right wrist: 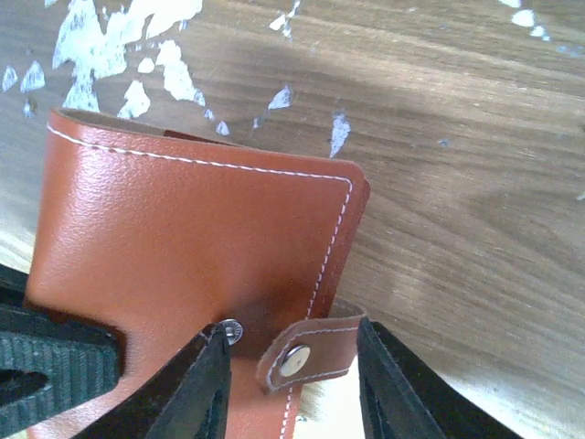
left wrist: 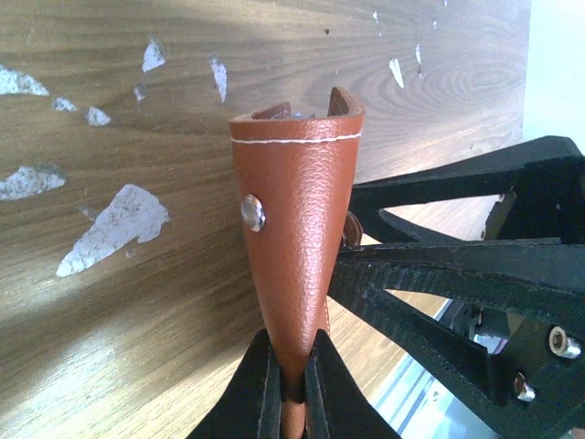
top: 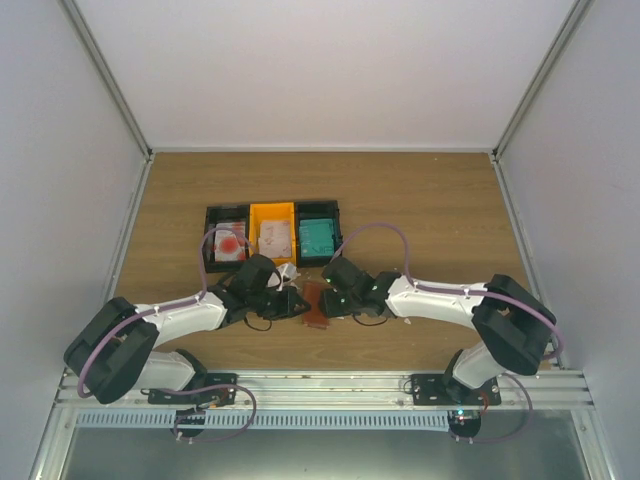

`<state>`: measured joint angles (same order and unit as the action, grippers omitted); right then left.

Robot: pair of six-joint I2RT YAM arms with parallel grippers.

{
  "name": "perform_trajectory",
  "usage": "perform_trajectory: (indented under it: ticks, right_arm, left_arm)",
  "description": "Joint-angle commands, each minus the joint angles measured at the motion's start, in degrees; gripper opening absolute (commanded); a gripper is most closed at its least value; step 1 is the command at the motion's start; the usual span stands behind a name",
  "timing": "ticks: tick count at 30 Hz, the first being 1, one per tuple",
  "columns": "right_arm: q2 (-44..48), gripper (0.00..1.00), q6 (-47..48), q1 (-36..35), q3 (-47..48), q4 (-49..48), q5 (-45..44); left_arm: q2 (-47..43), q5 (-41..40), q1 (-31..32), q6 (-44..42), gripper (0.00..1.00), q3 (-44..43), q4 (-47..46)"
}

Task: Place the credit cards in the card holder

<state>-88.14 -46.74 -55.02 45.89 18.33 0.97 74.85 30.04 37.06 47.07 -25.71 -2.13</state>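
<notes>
**Item:** card holder [left wrist: 297,238], reddish-brown, stitched edge. Held off the desk [top: 420,200], over the middle of its near edge, between the two arms.

**Left gripper** [left wrist: 291,393]: closed on the holder's lower edge. The holder stands up from it with its mouth slightly gaping at the top.

**Right gripper** [right wrist: 292,384]: jaws apart, astride the strap [right wrist: 311,352] and not clamped on it. The strap's cap sits clear of the stud [right wrist: 233,330], so the snap looks undone.

**Cards:** one white with a red mark [top: 230,242], one pale [top: 272,238] and one teal [top: 318,237]. They lie in three bins [top: 272,207] in a row mid-desk, just beyond the grippers. No card is in either gripper.

**Also present:** white scraps [left wrist: 114,229] on the wood.

**Step in hand (judged):** opening the holder.

**Handling notes:**
- Keep the left grip low and firm so the holder cannot twist.
- Close the right jaws on the strap or flap only, not on both leaves.
- Peel the flap away from the left gripper, gently, since the leather will spring back.
- Leave the mouth wide and facing the bins before reaching for any card.
- Risk: pulling too hard could drag the holder out of the left grip.
</notes>
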Motion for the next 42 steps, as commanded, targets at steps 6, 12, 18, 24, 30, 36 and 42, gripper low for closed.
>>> perform_trajectory:
  ticks: [6, 12, 18, 24, 30, 36, 42]
  right_arm:
    - [6.2, 0.34, -2.1, 0.8, -3.3, 4.8, -8.5]
    - [5.3, 0.37, -2.7, 0.9, -3.9, 4.2, -7.4]
    - [3.9, 0.37, -1.7, 0.9, -4.5, 1.5, -4.5]
    - [2.0, 0.32, -1.5, 1.2, -5.1, -5.2, -1.2]
    - [-0.2, 0.19, -2.0, 1.8, -5.2, -7.6, -1.2]
    - [3.5, 0.00, -1.0, 2.4, -5.4, -4.4, -1.7]
    - [11.8, 0.00, 1.6, 5.5, -4.1, 4.5, 0.8]
  left_arm:
    - [-1.5, -0.8, 0.0, -1.4, 0.00, -2.1, 0.2]
    - [-1.3, -1.5, 0.0, -1.5, 0.00, -2.0, 0.8]
    - [-1.0, -1.1, 0.0, -1.5, 0.00, -2.1, 0.8]
    - [-0.9, -0.9, 0.0, -1.5, 0.00, -2.2, 0.7]
    - [-0.8, -0.9, 0.0, -1.7, 0.00, -2.3, 0.8]
    - [-1.8, -3.3, 0.0, -1.2, 0.08, -2.2, 1.7]
    - [-4.8, -9.4, -0.1, -1.8, 0.61, -3.8, 8.1]
